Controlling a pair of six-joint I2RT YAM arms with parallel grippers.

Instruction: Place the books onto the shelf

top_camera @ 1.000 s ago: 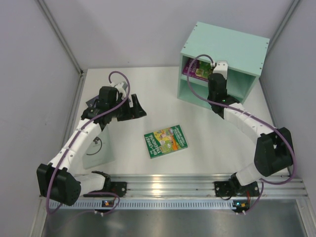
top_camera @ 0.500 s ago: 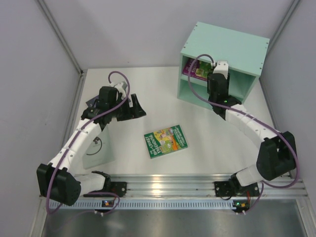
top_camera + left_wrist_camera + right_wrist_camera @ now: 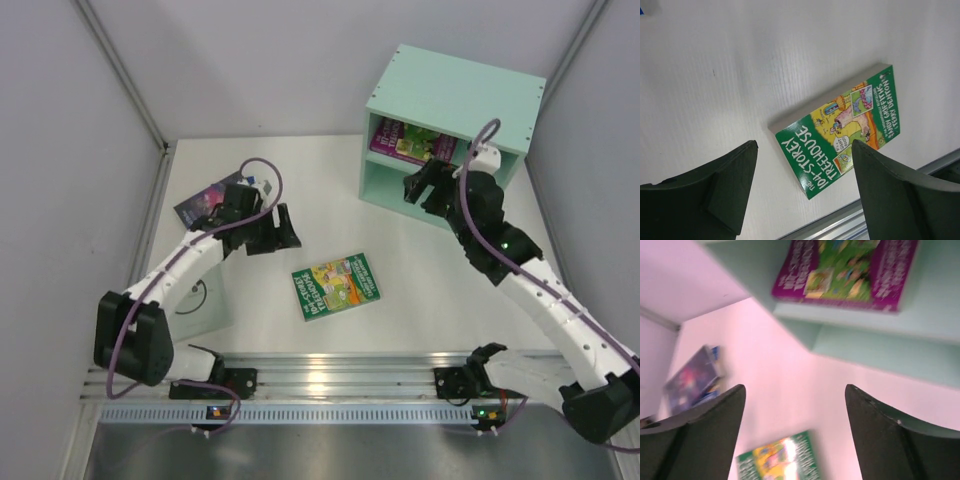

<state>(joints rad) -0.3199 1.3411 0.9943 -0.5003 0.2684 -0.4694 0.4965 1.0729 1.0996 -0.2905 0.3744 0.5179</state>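
Inspecting the scene found one book shelved and the task partway done. The purple-and-green book (image 3: 410,142) lay in the upper compartment of the shelf (image 3: 455,95), resting on the dividing board. No book could be seen in the lower compartment, which the right arm partly hid. The right gripper (image 3: 795,388) stood just in front of the shelf, clear of it, its jaws spread wide with nothing between them.

The green book (image 3: 840,132) lay face up near the middle of the table (image 3: 300,170), well apart from the shelf. The left gripper (image 3: 268,228) hung above the table beside that book, jaws likewise wide and empty (its wrist camera framed the cover between the two fingers, with no contact). The dark blue-purple book (image 3: 205,198) lay at the table's far left. A fourth book could not be identified.

In the inspector's judgement, the step in hand was fetching the next book, probably the green one. A thin paperback lying flat offers little to grip, so the next move called for working one finger under an edge. The book would then need carrying across to the shelf on the right arm's side.
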